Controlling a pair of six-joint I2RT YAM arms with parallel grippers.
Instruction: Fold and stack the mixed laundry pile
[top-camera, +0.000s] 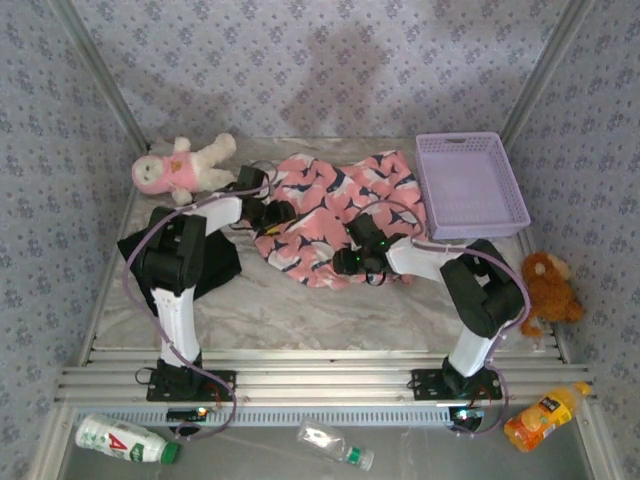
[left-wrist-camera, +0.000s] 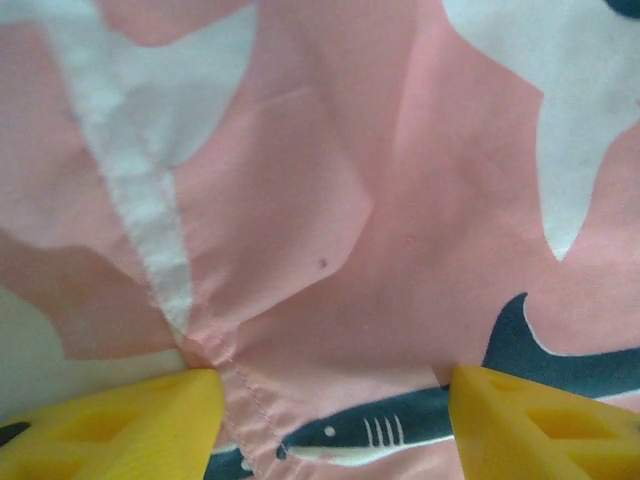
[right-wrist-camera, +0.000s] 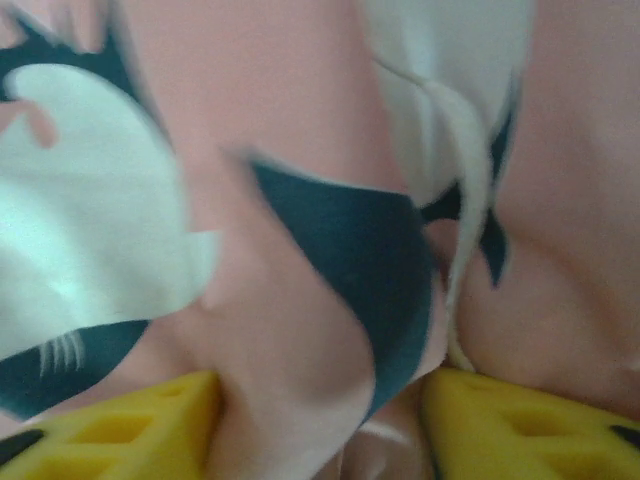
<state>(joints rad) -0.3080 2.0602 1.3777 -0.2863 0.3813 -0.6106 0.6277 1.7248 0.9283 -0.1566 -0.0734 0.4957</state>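
Observation:
The pink garment (top-camera: 335, 205) with dark and white shark-like prints lies spread and rumpled across the middle of the table. My left gripper (top-camera: 272, 213) rests on its left edge. In the left wrist view its yellow fingers (left-wrist-camera: 120, 425) stand apart with flat cloth (left-wrist-camera: 330, 250) and a puckered seam between them, so the left gripper (left-wrist-camera: 337, 420) is open. My right gripper (top-camera: 352, 258) is at the garment's near edge. In the right wrist view the right gripper (right-wrist-camera: 320, 420) is closing on a thick bulging fold of pink cloth (right-wrist-camera: 300, 330). The black T-shirt (top-camera: 225, 265) lies at the left, mostly under my left arm.
A pink-and-white plush toy (top-camera: 180, 168) lies at the back left and a lavender mesh basket (top-camera: 470, 185) at the back right. A brown teddy bear (top-camera: 548, 285) sits off the right edge. Bottles (top-camera: 545, 415) lie in front of the arm bases.

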